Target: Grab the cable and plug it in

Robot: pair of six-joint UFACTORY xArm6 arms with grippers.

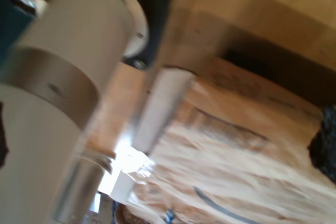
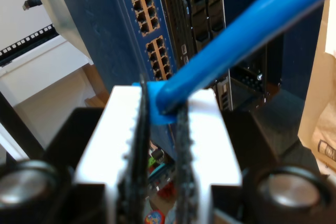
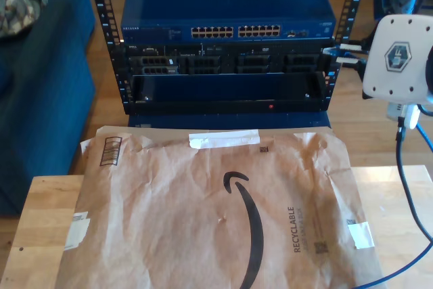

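pinching the cable (image 2: 231, 40) between closed pads, my second end effector (image 2: 160, 108), first end effector open

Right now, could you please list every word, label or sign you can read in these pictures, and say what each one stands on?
"RECYCLABLE": printed on the brown paper mailer, beside its black curved arrow logo.
"NETGEAR", I think: small white lettering on the blue network switch; too small to be sure.
The barcode labels on the mailer and the markings on the rack units under the switch: too small to read.

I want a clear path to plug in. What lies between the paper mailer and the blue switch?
In the exterior view, a black server and an open rack bay sit between mailer and switch.
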